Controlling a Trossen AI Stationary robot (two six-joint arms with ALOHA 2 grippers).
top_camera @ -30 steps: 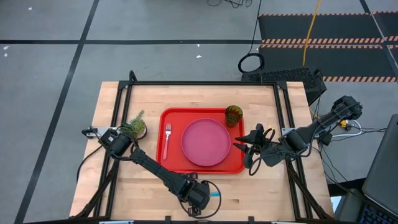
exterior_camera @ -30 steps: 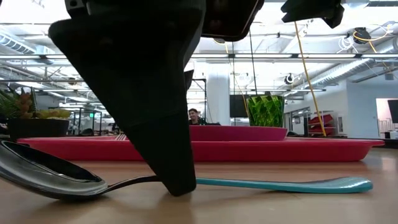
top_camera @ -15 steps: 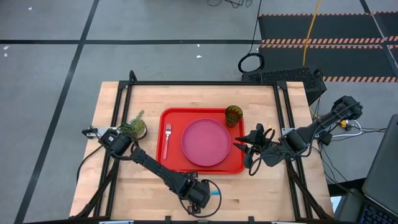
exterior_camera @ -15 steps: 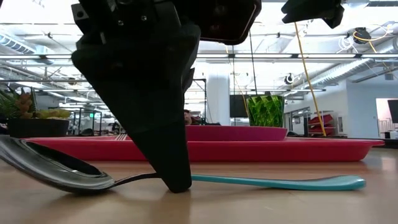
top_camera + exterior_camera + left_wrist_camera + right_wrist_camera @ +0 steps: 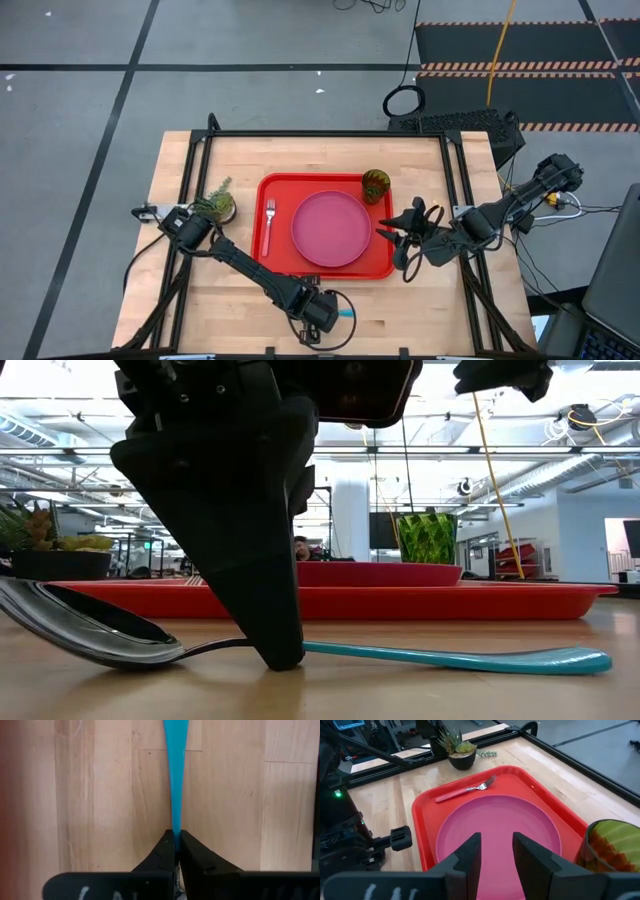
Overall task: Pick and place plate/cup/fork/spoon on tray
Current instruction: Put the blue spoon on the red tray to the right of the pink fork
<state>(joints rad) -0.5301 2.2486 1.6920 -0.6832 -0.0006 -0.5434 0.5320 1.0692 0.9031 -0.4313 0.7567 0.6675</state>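
Observation:
The spoon, with a dark metal bowl [image 5: 90,630] and a light blue handle [image 5: 460,657], lies on the table near its near edge; the handle also shows in the high view [image 5: 345,312]. My left gripper [image 5: 318,315] stands over it, shut on it. The pink plate [image 5: 331,228], the fork [image 5: 268,222] and the green cup [image 5: 376,185] rest on the red tray [image 5: 275,262]. My right gripper [image 5: 400,240] is open and empty over the tray's right edge; its own view shows it [image 5: 495,850] facing the plate [image 5: 495,820]. My left gripper pinches the spoon between its two fingers at the narrow end of the blue handle [image 5: 175,822], next to the metal neck. The fingers [image 5: 270,630] come from above, pointing down, and lie across the spoon. The spoon lies about level, its bowl and handle end on the table.
A small potted plant [image 5: 215,205] stands at the table's left, beside the tray. A black frame [image 5: 320,134] runs round the table top. Bare wood lies between the tray and the near edge. A person [image 5: 300,547] shows far behind the table.
My left gripper has shifted slightly over the spoon, staying down at the table. The spoon has moved a little with it: its blue handle end has swung slightly, while the spoon stays low on the table.

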